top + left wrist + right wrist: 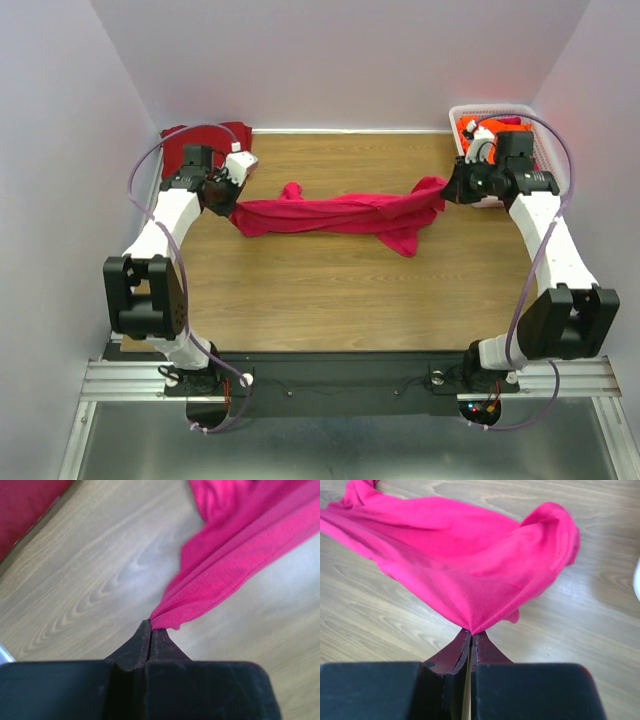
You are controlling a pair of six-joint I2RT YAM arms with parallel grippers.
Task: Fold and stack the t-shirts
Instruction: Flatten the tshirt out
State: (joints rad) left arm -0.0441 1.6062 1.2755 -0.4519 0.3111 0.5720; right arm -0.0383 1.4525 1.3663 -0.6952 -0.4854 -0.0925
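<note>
A bright pink-red t-shirt (335,214) is stretched in a bunched strip across the far half of the wooden table (330,300). My left gripper (232,200) is shut on its left end; the cloth (220,575) runs off from the pinched tips (151,626). At the right end my right gripper (447,188) is shut on the shirt (460,560), cloth peaking at its tips (471,632). A dark maroon-red t-shirt (195,145) lies flat at the far left corner. Orange t-shirts (490,130) sit in the basket.
A white latticed basket (545,150) stands at the far right corner, right behind my right arm. White walls close in the table on three sides. Bare wood lies between the pink shirt and the arm bases.
</note>
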